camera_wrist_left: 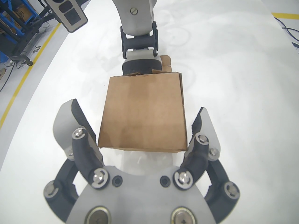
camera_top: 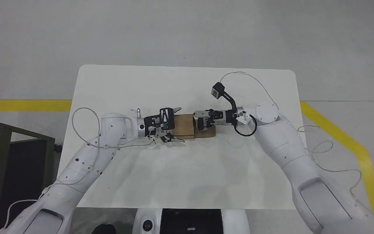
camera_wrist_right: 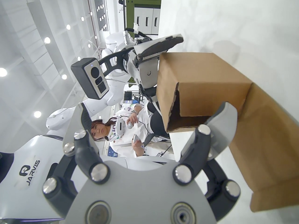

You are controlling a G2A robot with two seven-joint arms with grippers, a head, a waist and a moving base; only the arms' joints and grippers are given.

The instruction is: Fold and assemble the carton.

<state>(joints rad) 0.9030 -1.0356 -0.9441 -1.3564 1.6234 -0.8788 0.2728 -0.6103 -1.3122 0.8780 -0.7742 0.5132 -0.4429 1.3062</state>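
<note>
You have the carton (camera_top: 186, 126) lying on its side near the middle of the table (camera_top: 117, 82), with your two arms coming at it from opposite ends. It is squared up into a brown tube. The top panel is flat and closed. The end towards your right arm is open, and a loose flap (camera_wrist_right: 268, 155) sticks out from it along the tabletop.

Your left gripper (camera_wrist_left: 137, 116) is spread wide at the end of the carton nearest that arm. Its two pads (camera_wrist_left: 90, 131) sit just outside the two corners there, one on each side, so that end lies between the fingers. You cannot tell whether the pads touch the cardboard or only stand beside it, and the jaws are not closed on it.

Your right gripper (camera_wrist_right: 154, 108) is spread wide too and has hold of nothing. One finger (camera_wrist_right: 222, 120) is at the mouth of the open end, in front of the hollow and next to the flap. The other stands well clear of the cardboard. In the left wrist view this gripper meets the far end of the carton, with small flaps (camera_wrist_left: 167, 62) showing just beside it.

A yellow line (camera_top: 35, 105) runs along the floor past the table
</note>
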